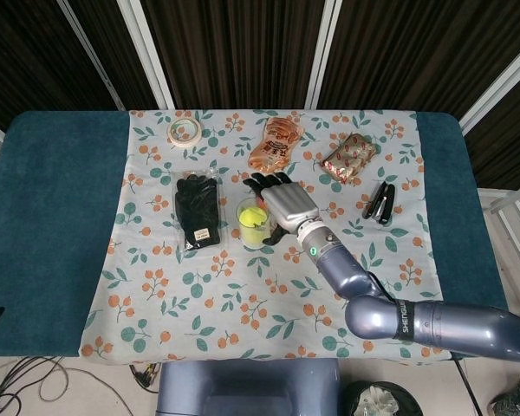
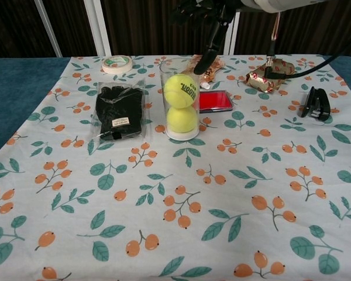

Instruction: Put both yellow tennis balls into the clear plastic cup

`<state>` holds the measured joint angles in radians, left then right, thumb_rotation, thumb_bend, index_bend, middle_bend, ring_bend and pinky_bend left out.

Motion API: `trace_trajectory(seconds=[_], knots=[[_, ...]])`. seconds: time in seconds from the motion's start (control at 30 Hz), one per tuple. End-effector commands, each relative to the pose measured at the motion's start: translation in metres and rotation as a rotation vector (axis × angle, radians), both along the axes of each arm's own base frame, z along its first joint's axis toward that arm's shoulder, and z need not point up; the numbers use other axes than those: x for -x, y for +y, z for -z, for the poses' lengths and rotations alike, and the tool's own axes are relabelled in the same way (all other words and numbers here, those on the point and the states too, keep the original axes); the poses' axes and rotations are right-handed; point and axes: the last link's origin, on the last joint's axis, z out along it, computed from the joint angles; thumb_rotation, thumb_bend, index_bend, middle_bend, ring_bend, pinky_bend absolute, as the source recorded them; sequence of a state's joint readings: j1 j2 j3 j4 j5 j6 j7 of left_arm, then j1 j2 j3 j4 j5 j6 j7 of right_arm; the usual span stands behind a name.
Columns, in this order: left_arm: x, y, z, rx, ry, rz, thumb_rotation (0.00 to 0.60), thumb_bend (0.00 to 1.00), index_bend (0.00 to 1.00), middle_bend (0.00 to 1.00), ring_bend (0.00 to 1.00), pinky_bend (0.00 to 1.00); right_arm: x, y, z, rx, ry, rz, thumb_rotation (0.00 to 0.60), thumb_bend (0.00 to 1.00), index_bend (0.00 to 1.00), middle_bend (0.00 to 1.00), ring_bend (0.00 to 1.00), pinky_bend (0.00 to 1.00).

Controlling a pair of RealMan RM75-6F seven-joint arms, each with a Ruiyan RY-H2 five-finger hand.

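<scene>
Both balls are sitting stacked in the cup [image 2: 180, 99] now, top ball [image 2: 182, 91] resting on the lower ball [image 2: 182, 119]; its black lettering is too blurred to read. The right hand [image 1: 282, 201] is hovering just above the rim, fingers [image 2: 209, 58] spread and holding nothing. Left hand is barely showing.

a blue table [image 1: 52, 217] carries a floral cloth [image 2: 181, 234], itself bearing cup [image 2: 180, 126], glove [image 2: 119, 111], tape [image 2: 117, 63].
</scene>
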<state>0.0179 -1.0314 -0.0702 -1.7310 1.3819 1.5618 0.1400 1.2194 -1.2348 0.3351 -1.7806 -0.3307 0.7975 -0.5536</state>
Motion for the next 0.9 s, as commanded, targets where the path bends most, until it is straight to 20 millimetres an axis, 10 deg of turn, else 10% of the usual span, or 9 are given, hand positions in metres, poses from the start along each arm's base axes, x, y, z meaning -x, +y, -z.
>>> trace_trajectory(seconds=[0.03,0.4,0.9], knots=[[0.0,0.0,0.0,-0.002,0.001,-0.003,0.6,0.04,0.11,0.0,0.0,0.11,0.003,-0.003,-0.012,0.037,-0.003,0.003,0.6,0.1,0.1,0.01,0.09,0.0],[-0.001,-0.001,0.002,0.001,0.007,-0.004,0.6,0.04,0.11,0.0,0.0,0.11,0.086,0.068,-0.085,0.222,0.113,-0.084,0.6,0.1,0.1,0.01,0.09,0.0],[-0.005,-0.002,0.012,0.03,0.03,0.008,0.6,0.04,0.1,0.0,0.0,0.11,0.204,0.156,-0.118,0.432,0.182,0.023,0.6,0.1,0.1,0.01,0.09,0.0]])
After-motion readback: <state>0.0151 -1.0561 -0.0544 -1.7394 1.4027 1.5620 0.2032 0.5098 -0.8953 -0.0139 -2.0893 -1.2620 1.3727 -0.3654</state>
